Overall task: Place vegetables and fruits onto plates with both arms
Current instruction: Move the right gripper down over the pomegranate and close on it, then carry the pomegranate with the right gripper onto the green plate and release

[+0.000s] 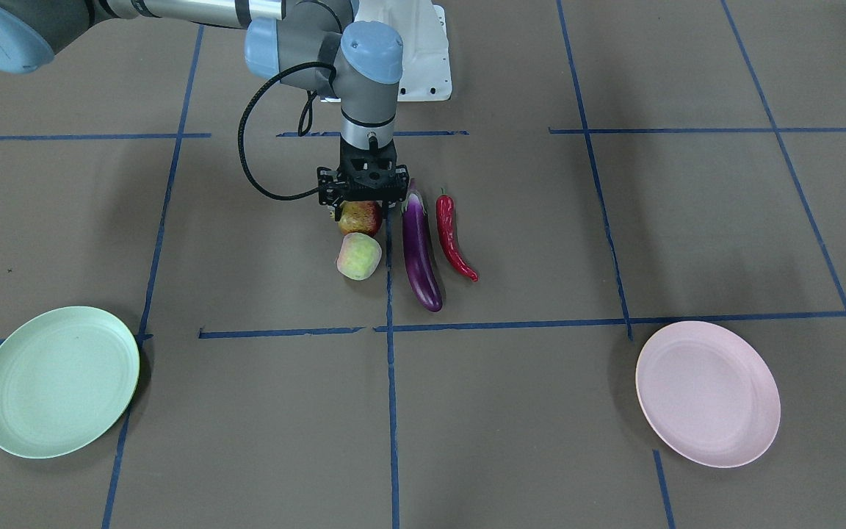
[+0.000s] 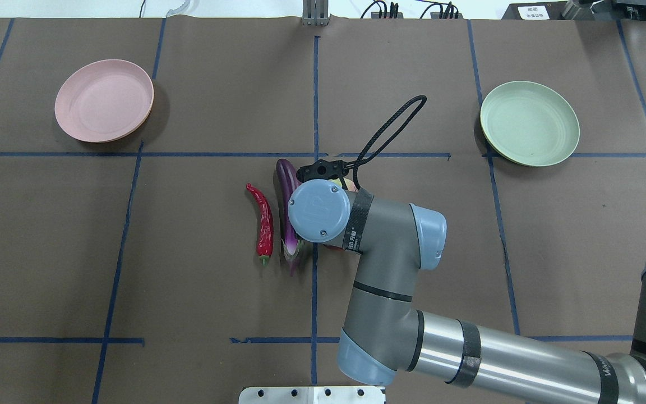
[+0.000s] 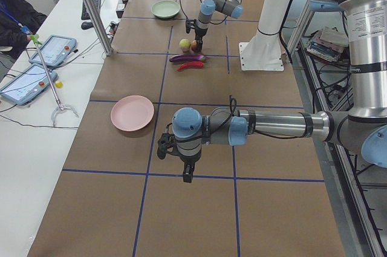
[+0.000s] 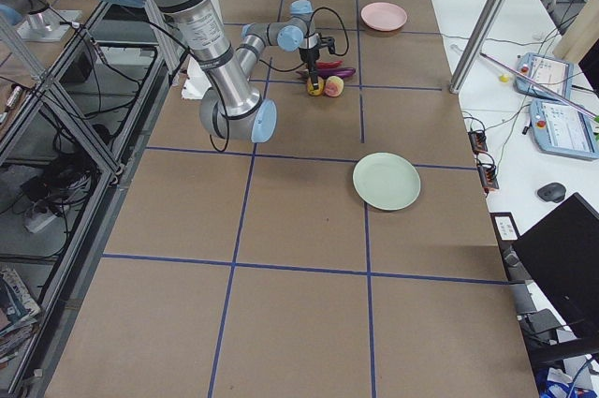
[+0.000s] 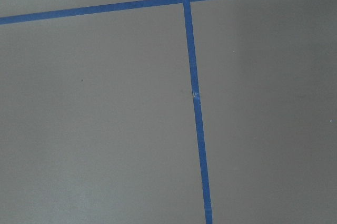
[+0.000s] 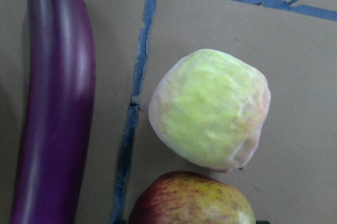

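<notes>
— Where is your right claw?
— My right gripper (image 1: 361,208) hangs spread over the red-and-yellow fruit (image 1: 361,219). The peach (image 1: 359,256) touches that fruit, with the eggplant (image 1: 421,253) and chili pepper (image 1: 451,236) alongside, well apart from the green plate (image 1: 58,382) and pink plate (image 1: 707,393).
— And the left?
— My left gripper (image 3: 186,169) is over bare table; spread or pressed together, I cannot tell

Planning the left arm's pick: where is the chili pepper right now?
Overhead view, near centre: the chili pepper lies just left of the eggplant, not touching it.

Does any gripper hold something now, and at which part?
Cannot tell: the right gripper is down over the red-and-yellow fruit, contact unclear; the left gripper holds nothing.
</notes>
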